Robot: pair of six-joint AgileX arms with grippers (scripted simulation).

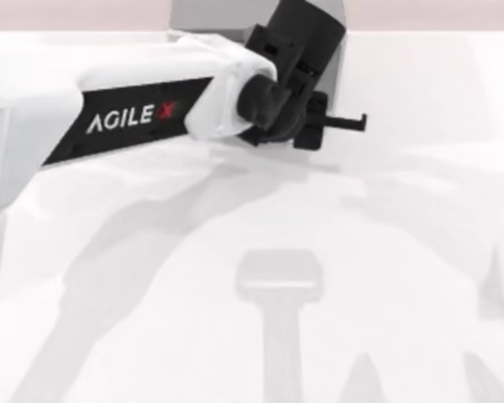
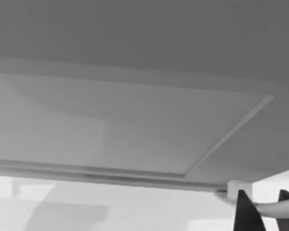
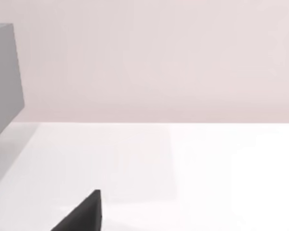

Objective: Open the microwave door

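The grey microwave (image 1: 210, 17) stands at the table's far edge, mostly hidden behind my left arm. In the left wrist view the microwave door (image 2: 125, 130) with its large window fills the frame. The door's pale bar handle (image 2: 240, 185) runs along one edge. My left gripper (image 2: 265, 202) holds this bar between its two dark fingertips (image 2: 243, 214), shut on it. From above, the left gripper (image 1: 349, 123) sits at the microwave's front right corner. My right gripper (image 3: 84, 216) is parked away from the oven; its wrist view shows the microwave (image 3: 2, 72) as a grey box at the edge.
The white table (image 1: 386, 252) spreads in front of the microwave, crossed by faint arm shadows. A pale pink wall (image 3: 159, 57) rises behind it. My left arm's white link (image 1: 109, 109) stretches across the top view's upper left.
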